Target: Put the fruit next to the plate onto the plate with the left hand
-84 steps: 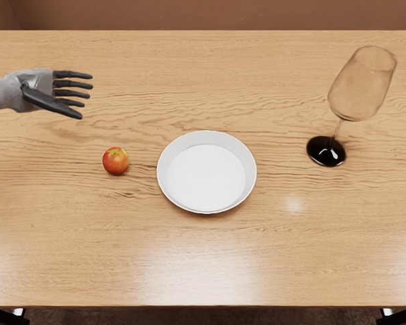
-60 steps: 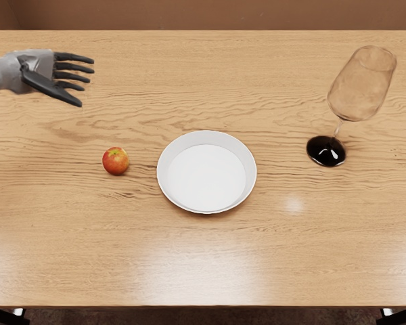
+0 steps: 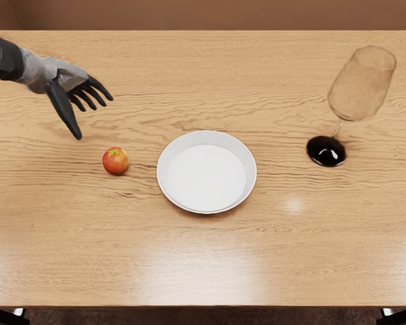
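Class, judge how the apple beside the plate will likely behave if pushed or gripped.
The apple looks round, so a sideways nudge would probably roll it along the flat table. Its smooth-looking skin may slip in a loose grip. Small beside the plate, it is probably light.

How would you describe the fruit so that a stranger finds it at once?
Start at the white plate in the middle of the table. Just left of it, not touching its rim, lies the apple. It is the only small, round, red-and-yellow thing there; the glass stands far right.
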